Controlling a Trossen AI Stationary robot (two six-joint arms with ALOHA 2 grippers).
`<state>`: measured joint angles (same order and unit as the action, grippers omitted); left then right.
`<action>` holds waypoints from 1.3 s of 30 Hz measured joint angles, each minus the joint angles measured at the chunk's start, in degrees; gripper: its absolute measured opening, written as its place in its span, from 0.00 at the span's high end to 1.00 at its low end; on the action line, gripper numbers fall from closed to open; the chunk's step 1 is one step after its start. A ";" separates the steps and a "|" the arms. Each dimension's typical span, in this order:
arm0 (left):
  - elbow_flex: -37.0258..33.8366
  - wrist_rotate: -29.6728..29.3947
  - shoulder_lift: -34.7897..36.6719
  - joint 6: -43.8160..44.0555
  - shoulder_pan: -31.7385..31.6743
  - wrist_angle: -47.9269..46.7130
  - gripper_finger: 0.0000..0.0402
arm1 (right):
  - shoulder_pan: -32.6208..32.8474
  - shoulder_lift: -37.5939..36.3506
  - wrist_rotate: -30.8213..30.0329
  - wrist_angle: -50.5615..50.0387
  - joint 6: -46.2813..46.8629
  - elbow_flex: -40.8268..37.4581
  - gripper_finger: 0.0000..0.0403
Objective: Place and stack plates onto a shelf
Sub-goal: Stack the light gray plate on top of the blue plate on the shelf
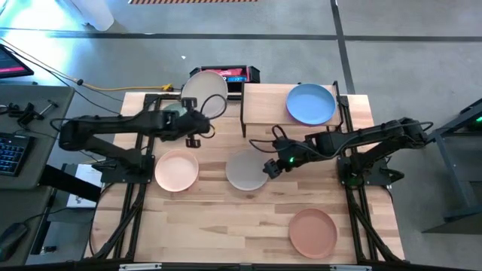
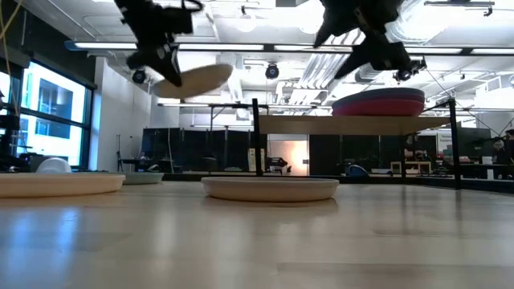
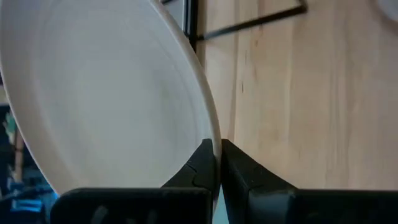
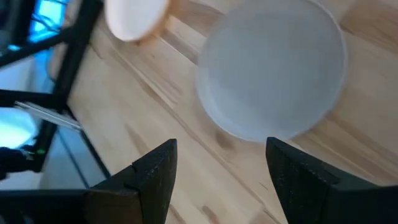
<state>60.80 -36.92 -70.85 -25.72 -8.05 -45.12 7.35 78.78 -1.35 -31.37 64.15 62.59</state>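
Left claw (image 1: 197, 123): pressed together on the rim of the cream-white plate (image 1: 204, 94); it held the plate tilted in the air above the tabletop (image 1: 226, 226), just beside the shelf (image 1: 263, 105)
Right claw (image 1: 269, 167): about half open, gripping nothing; it hung over the grey plate (image 1: 245, 171), which lay flat mid-tabletop
Shelf: carried the blue plate (image 1: 310, 103) atop a magenta plate (image 2: 377, 105)
Tabletop: peach-pink plate (image 1: 176, 170) lay near the left arm; terracotta brown plate (image 1: 312, 232) lay near the front edge

Cream plate (image 1: 205, 92), grey plate (image 1: 246, 171)
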 joint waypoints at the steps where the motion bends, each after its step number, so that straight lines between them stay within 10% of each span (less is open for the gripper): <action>1: 0.00 -0.34 0.80 -0.14 1.14 -0.16 1.00 | 0.00 0.00 0.01 1.56 -0.16 0.00 0.44; 39: 17.66 -16.88 -9.08 -20.95 23.98 -10.72 1.00 | -6.38 -10.36 -6.78 36.98 -19.73 1.45 0.44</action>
<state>78.46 -53.80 -79.93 -46.67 15.93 -55.84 0.97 68.42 -8.13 5.61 44.42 64.04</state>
